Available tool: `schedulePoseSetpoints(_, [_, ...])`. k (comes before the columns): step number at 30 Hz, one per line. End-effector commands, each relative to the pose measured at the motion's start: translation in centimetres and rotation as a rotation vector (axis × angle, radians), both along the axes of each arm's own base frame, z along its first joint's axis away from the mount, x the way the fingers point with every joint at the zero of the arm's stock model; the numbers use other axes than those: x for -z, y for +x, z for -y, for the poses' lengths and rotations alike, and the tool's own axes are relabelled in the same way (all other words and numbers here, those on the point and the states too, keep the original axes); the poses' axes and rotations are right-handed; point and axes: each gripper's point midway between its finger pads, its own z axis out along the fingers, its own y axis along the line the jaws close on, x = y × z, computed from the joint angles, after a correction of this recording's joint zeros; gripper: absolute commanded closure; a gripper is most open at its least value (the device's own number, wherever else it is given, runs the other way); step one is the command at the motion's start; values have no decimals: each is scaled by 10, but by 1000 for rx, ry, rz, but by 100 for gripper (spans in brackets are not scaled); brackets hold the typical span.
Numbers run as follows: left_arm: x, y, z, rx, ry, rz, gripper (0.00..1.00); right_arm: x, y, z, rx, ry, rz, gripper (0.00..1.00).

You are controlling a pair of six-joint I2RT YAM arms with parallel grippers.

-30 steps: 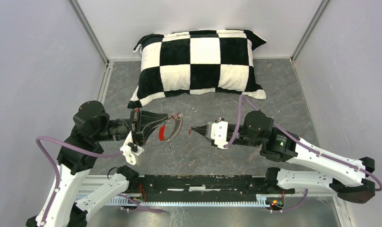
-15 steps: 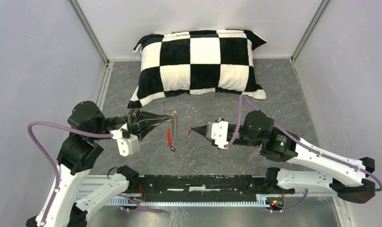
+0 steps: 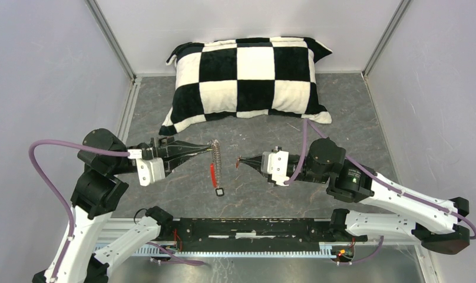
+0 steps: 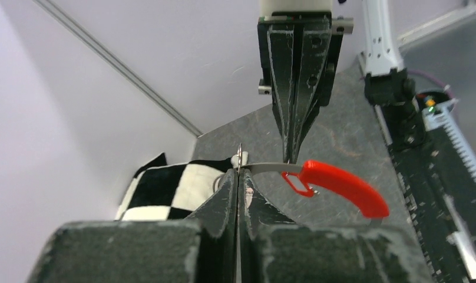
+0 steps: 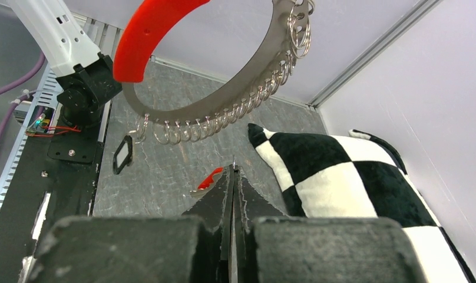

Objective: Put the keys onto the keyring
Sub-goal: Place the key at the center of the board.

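Observation:
My left gripper (image 3: 210, 145) is shut on the top of the keyring (image 3: 217, 159), a silvery band with a red section (image 3: 212, 171) that hangs down from the fingertips. In the right wrist view the keyring (image 5: 224, 106) arcs overhead, carrying several small wire rings. A black-and-white key (image 3: 220, 191) dangles at its lower end, also seen as the black-and-white key (image 5: 122, 154). My right gripper (image 3: 243, 160) faces the ring from the right, a small gap away, shut on the red key (image 5: 211, 177), which pokes out beside its fingertips. In the left wrist view the jaws of the left gripper (image 4: 238, 174) are pressed together on the band.
A black-and-white checkered pillow (image 3: 250, 76) lies at the back of the grey table. Pale walls close in on three sides. A black rail (image 3: 247, 227) runs along the near edge between the arm bases.
My left wrist has rolled and risen slightly, and the keyring hangs straight down with the black-and-white key at its lower end. The right gripper has shifted slightly right.

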Motion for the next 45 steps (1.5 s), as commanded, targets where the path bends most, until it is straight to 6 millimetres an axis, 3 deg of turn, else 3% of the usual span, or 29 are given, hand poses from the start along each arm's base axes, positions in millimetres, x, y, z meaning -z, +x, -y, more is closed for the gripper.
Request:
schedulePoseSetpoints(1, [-18,-9,2,26,-84,-137,98,-24,-4,4,-10,86,14,100])
schedulePoseSetpoints(7, [-26,-15,4,56,-138,-290,98,-23,-5,7,-8,91,11,100])
schedulePoseSetpoints(20, [-35,-24,7,109,-172,-402,98,-19,-3,12,12,87,7,100])
schedulePoseSetpoints(28, [-28,-33,7,158,-138,-377,98,7,7,19,85,45,-19,100])
schedulePoseSetpoints(32, [-18,-47,7,238,-81,-324,98,53,19,23,159,-49,-63,100])
schedulePoseSetpoints(37, [-11,-54,7,286,-48,-306,98,129,25,27,229,-121,-158,100])
schedulePoseSetpoints(45, [1,-72,3,394,6,-232,98,240,44,56,417,-166,-263,100])
